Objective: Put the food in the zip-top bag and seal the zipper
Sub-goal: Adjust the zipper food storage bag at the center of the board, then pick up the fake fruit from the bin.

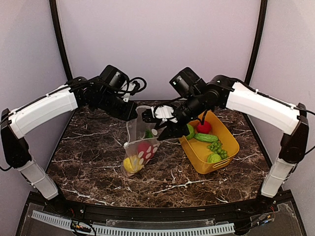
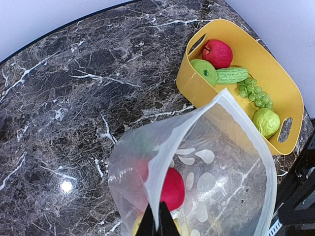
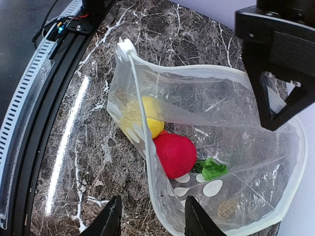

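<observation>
The clear dotted zip-top bag stands on the table with its mouth held up and open. Inside it lie a yellow lemon, a red tomato-like piece and a green leafy bit. My left gripper is shut on the whitish zipper at the bag's rim. My right gripper is open, with one finger on each side of the near rim and nothing pinched. More food sits in the yellow basket: a red piece, a green apple, a cucumber and grapes.
The basket stands just right of the bag, close to my right arm. A pale green fruit lies at the basket's near end. Dark marble table stretches left of the bag. A black rail runs along the table's front edge.
</observation>
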Controlling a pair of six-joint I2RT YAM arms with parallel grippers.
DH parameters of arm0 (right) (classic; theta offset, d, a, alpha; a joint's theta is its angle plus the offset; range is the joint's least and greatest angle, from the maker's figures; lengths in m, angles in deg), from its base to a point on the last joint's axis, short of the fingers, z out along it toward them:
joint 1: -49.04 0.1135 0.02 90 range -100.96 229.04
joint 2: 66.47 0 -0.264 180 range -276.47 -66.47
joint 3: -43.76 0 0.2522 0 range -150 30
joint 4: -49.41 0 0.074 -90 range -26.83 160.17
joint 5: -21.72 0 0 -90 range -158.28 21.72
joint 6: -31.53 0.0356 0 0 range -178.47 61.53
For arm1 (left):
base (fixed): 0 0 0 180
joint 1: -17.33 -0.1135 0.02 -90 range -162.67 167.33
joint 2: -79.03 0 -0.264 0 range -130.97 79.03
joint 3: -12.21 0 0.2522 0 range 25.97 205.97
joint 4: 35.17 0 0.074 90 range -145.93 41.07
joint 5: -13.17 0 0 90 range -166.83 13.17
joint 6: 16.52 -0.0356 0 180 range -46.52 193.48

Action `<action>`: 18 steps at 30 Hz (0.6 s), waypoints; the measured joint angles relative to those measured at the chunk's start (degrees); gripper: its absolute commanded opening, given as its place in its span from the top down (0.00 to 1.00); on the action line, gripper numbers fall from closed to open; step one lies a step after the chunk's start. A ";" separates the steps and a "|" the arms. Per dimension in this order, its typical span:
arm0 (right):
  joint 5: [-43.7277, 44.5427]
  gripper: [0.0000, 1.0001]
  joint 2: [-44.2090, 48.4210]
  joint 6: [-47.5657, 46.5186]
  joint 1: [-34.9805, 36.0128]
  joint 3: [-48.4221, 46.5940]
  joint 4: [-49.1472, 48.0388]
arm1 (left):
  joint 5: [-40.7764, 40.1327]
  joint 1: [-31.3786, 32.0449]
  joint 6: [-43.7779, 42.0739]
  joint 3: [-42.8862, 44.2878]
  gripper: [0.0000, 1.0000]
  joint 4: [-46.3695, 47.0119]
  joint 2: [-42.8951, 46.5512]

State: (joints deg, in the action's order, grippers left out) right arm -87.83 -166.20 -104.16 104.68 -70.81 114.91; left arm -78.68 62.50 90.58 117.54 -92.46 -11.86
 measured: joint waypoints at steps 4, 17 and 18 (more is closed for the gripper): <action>-3.19 0.55 2.97 1.84 -3.48 -0.02 1.60 | -0.20 0.00 0.00 -0.22 0.99 0.42 0.28; -10.29 0.51 11.02 8.22 -26.43 8.35 -1.53 | -0.33 0.00 0.04 -3.34 0.99 3.80 2.25; -10.51 0.51 10.78 8.59 -27.26 9.16 -1.66 | -0.33 0.00 0.04 -3.69 0.99 4.02 2.36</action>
State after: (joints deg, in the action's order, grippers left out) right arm -98.34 -155.42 -95.57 77.43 -61.66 113.25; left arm -79.01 62.50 90.62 113.85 -88.43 -9.50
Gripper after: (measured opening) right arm 0.484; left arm 0.010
